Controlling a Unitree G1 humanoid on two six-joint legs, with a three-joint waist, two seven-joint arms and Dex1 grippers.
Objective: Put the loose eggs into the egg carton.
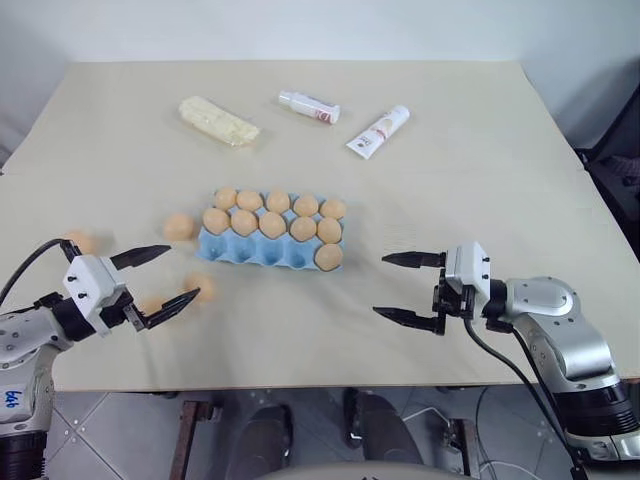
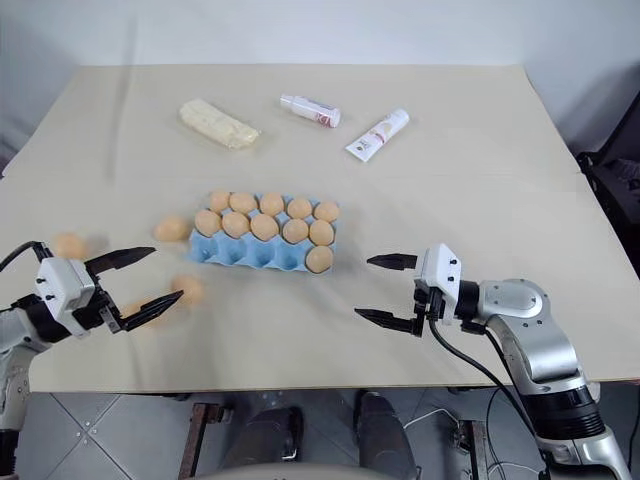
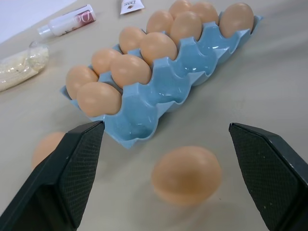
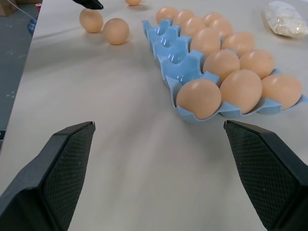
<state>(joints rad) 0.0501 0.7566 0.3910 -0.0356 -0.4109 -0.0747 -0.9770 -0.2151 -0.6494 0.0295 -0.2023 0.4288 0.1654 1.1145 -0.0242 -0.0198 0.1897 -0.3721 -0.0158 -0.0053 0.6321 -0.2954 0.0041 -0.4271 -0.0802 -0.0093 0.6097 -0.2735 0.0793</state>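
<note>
A: Hovering low over the near edge of the surface (image 1: 480, 180), left tool (image 1: 163, 280) has its fingers spread wide, nothing between them. Right tool (image 1: 408, 289) likewise gaping and empty, pointing toward the left one.

B: Loose eggs?

A: One egg (image 3: 186, 174) lies on the surface just ahead of the left tool's fingers, just short of the egg carton (image 1: 262, 250). Another (image 1: 179, 227) sits just beside the carton's left end, and a third (image 1: 80, 241) lies further left, near the left arm.

B: Carton state?

A: Light blue tray, mid-surface. Two far rows hold eggs; the near row has one egg at its right end, other near cups empty.

B: Beyond it?

A: Pale yellow packet (image 1: 218, 121) and two white tubes (image 1: 309, 106) (image 1: 379, 131) near the far side, well apart from the carton.
</note>
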